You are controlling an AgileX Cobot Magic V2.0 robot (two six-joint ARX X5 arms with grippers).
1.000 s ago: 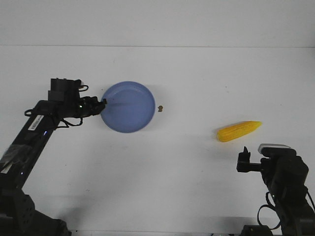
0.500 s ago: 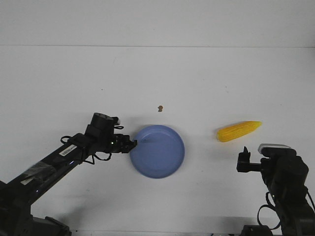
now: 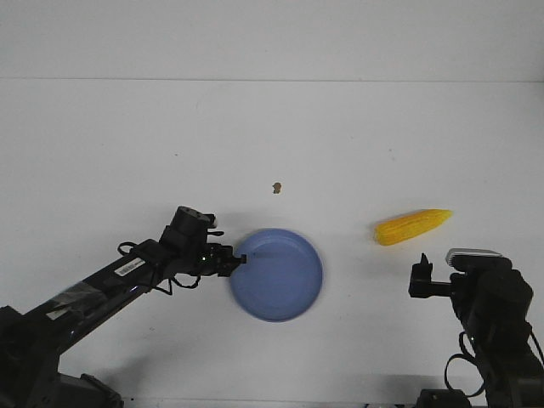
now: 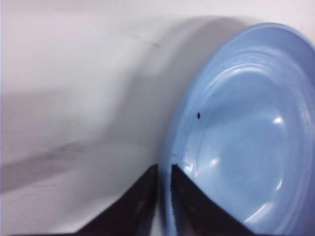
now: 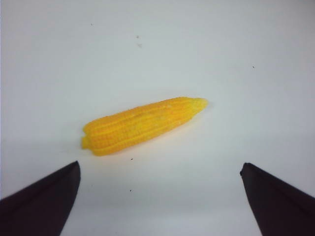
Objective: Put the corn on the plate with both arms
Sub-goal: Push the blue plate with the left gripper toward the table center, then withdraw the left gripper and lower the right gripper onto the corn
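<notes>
Left arm (image 3: 110, 280) reaches low across the table (image 3: 340, 127) from the near-left corner, its gripper (image 3: 235, 257) pinched onto the left rim of the plate (image 3: 280, 276). The left wrist view confirms this: both fingertips (image 4: 189, 201) sit close together with the blue rim clamped between them. Right arm (image 3: 493, 314) stands folded at the near-right corner, its gripper (image 5: 160, 196) spread wide and holding nothing. Corn (image 3: 412, 226) lies on the table just beyond that gripper, well apart from the plate, pointed end toward the right. The right wrist view shows the corn (image 5: 142, 124) lying beyond the two spread fingers, untouched. The plate holds nothing; a small dark fleck shows on its inner surface. A tiny brown speck (image 3: 276, 187) lies on the table beyond the plate.
</notes>
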